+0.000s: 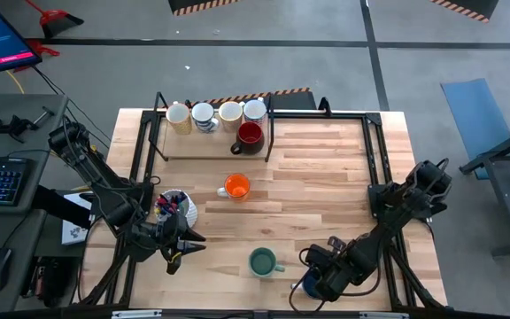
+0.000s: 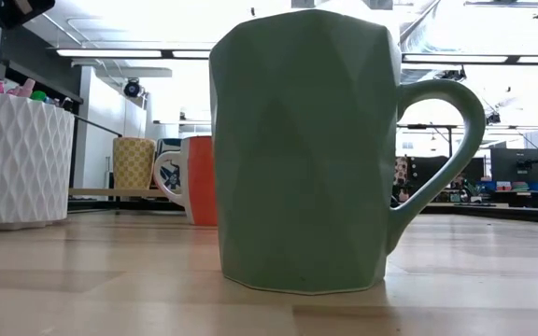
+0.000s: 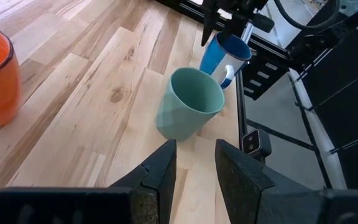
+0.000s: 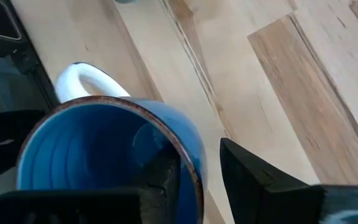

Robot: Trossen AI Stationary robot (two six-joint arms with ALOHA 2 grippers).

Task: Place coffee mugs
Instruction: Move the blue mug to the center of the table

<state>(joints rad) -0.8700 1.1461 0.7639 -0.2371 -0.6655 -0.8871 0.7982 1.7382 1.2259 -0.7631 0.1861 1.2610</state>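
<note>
Coffee mugs sit in three groups on our wooden desk [image 1: 326, 168]. At the far edge, a black-framed rack [image 1: 268, 133] holds four pale mugs [image 1: 216, 114] in a row, with a dark red mug [image 1: 249, 136] just in front of the row's right end. An orange mug [image 1: 236, 187] stands alone near the middle of the desk. Close to the near edge stands a green mug [image 1: 261, 261], upright with its handle pointing right, and it fills most of the low view. Just beside it to the right, our right claw [image 4: 197, 171] is open around the rim of a blue mug [image 4: 104, 155] with a white handle: one finger sits inside the cup and the other outside its wall. From the left wrist view we see this blue mug right behind the green one, at the desk's edge. Our left claw [image 3: 194, 171] hangs over the near-left part of the desk, its fingers parted a little and empty, aimed toward the green mug. Behind it stands a white pen holder [image 1: 177, 208] full of markers.
</note>
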